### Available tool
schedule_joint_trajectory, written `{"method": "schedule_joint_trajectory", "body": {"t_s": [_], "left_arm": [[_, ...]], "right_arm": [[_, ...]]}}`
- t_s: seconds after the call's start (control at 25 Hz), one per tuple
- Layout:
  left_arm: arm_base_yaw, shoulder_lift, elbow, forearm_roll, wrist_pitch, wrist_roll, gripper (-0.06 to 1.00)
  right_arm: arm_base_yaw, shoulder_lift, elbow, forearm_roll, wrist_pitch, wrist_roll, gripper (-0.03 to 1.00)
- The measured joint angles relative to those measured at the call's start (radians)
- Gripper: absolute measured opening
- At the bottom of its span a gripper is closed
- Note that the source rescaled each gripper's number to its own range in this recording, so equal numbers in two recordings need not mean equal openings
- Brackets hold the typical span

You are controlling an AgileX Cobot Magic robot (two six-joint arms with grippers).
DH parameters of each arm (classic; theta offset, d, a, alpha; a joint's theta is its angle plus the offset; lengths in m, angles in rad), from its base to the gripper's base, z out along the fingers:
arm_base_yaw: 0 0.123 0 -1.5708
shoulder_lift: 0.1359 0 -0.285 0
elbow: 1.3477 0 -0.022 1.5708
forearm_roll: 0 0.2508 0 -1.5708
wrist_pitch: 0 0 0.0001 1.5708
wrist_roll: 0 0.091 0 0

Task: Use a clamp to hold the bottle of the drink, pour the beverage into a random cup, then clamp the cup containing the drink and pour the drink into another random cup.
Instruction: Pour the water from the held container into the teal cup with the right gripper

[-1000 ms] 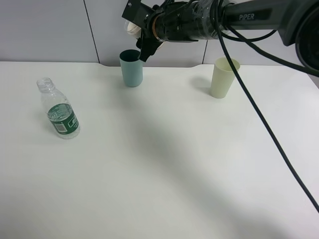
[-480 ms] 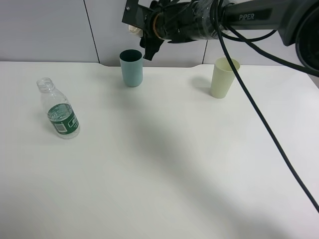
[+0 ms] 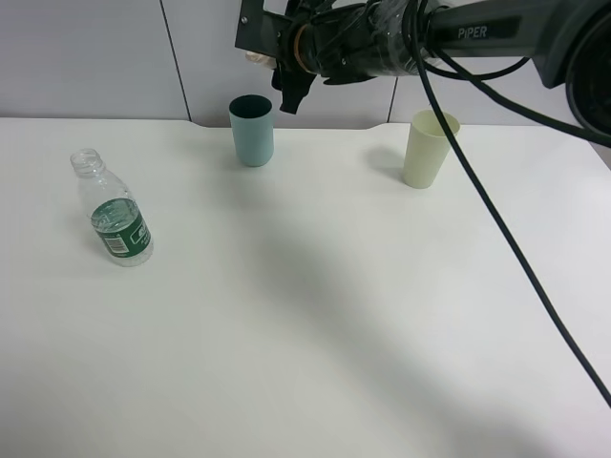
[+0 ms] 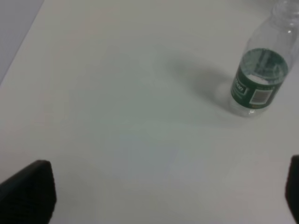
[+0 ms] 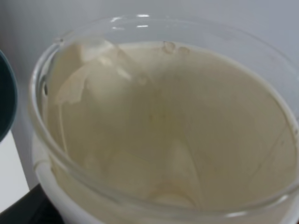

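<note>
A clear uncapped bottle (image 3: 113,210) with a green label stands upright at the table's left; it also shows in the left wrist view (image 4: 259,79). A teal cup (image 3: 252,130) stands at the back middle and a pale yellow cup (image 3: 428,149) at the back right. My right gripper (image 3: 279,74) reaches across and hovers just above and behind the teal cup, shut on a cream-white cup (image 3: 255,57). That cup fills the right wrist view (image 5: 163,130), tilted, with the teal cup's rim (image 5: 4,93) at the edge. My left gripper (image 4: 161,196) is open and empty, near the bottle.
The white table (image 3: 315,315) runs to a grey wall panel (image 3: 95,57) at the back. The right arm's black cable (image 3: 496,229) hangs across the right side of the table.
My right gripper with the cream-white cup has barely moved and is still just above the teal cup. Bottle and standing cups have not moved.
</note>
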Motion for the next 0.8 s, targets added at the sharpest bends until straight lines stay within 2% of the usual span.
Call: {"method": "schedule_joint_trajectory", "body": {"t_s": [0.28,0.56,0.8], "left_arm": [[0.0,0.0,0.0,0.0,0.0,0.0,1.0],[0.0,0.0,0.0,0.0,0.0,0.0,1.0],[0.0,0.0,0.0,0.0,0.0,0.0,1.0]], "right_arm": [[0.0,0.0,0.0,-0.014,0.003,0.0,0.03],[0.0,0.0,0.0,-0.089,0.022,0.0,0.03],[0.0,0.0,0.0,-0.094,0.029,0.0,0.03]]}}
